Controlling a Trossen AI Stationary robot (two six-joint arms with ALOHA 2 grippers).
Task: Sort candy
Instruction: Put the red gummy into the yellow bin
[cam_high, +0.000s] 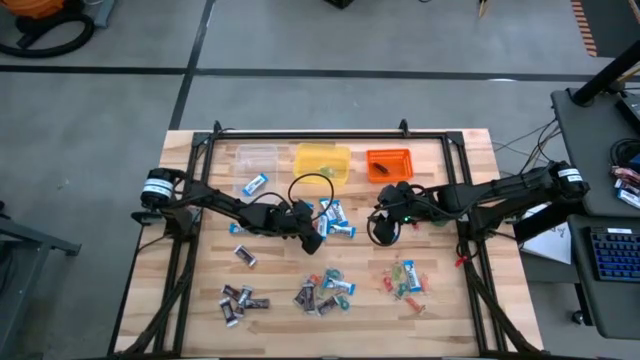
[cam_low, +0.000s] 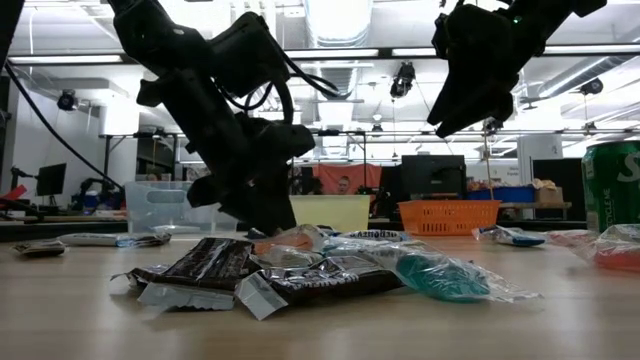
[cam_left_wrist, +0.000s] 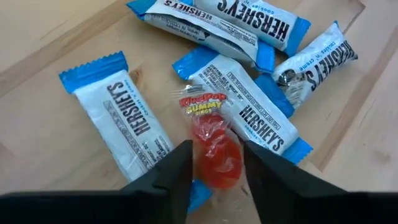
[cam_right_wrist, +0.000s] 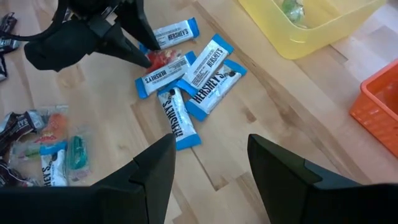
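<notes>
Left claw (cam_left_wrist: 214, 163) straddles a red gummy (cam_left_wrist: 216, 152) atop blue bars (cam_left_wrist: 245, 112), not yet clenched; right claw (cam_right_wrist: 208, 165) hangs released.

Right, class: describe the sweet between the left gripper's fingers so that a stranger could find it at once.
Start at the yellow tub at the table's far edge and come forward to the heap of blue-and-white Hershey's bars. The left gripper straddles the red gummy candy lying on that heap. It is the only red, clear-wrapped sweet among them.
</notes>
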